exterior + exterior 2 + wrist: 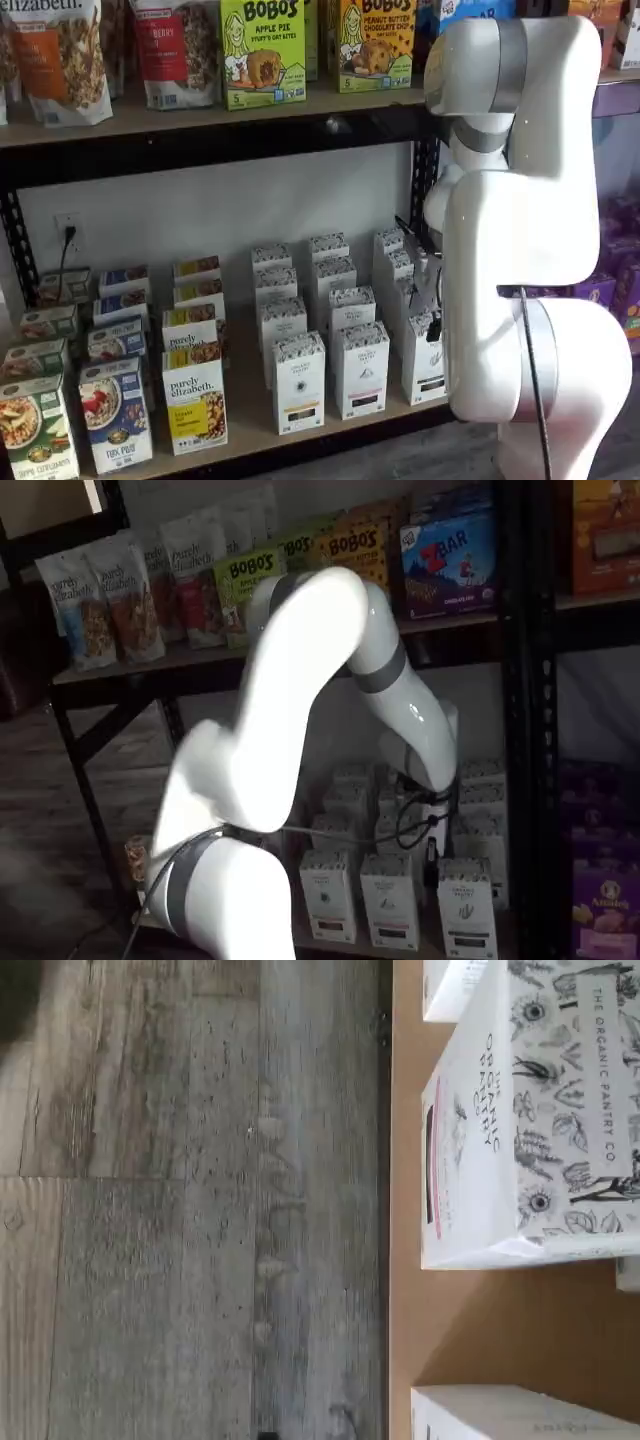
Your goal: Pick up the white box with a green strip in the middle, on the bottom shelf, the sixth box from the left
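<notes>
The white box (423, 362) stands at the right end of the front row on the bottom shelf (250, 432), partly behind the arm. It is a tall narrow carton with a speckled top and a short dark strip low on its front. It also shows in a shelf view (466, 910). My gripper (432, 312) hangs just beside the box, black fingers pointing down with a cable beside them; no gap shows. In a shelf view the gripper (431, 855) is a dark shape left of the box's top. The wrist view shows a white carton with a pinkish strip (520, 1130).
More white cartons (360, 368) stand in rows left of and behind the box. Purely elizabeth boxes (195, 398) and colourful cartons fill the left part. A thick black beam (220, 140) runs overhead. The wood-look floor (190, 1200) lies before the shelf board (500, 1320).
</notes>
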Tool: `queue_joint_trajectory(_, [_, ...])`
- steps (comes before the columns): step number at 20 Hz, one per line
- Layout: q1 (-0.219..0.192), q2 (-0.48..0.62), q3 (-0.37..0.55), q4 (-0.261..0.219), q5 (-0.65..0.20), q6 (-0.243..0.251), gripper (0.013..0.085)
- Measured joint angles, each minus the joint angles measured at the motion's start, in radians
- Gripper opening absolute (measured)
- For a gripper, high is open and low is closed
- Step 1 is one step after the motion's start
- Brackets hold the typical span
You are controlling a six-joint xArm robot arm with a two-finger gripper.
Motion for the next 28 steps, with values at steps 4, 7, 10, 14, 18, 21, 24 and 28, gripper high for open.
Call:
queue_joint_trajectory(4, [0.0,0.023,-0.062,-0.058,0.1,0.056,0.085])
queue_joint_trajectory(7, [0.003,0.036,-0.08,-0.052,0.101,0.055,0.085])
queue_joint_trajectory(10, [0.004,0.054,-0.101,-0.047,0.098,0.052,0.085])
queue_joint_trajectory(14, [0.003,0.089,-0.14,-0.06,0.091,0.063,0.085])
queue_joint_trajectory(18, [0.002,0.131,-0.188,-0.057,0.092,0.06,0.085])
queue_joint_trajectory(21, [0.001,0.167,-0.236,-0.063,0.107,0.065,0.085])
queue_joint_trajectory(24, [-0.001,0.205,-0.286,-0.054,0.126,0.058,0.085])
queue_joint_trajectory(28, [-0.003,0.247,-0.337,-0.091,0.13,0.088,0.085])
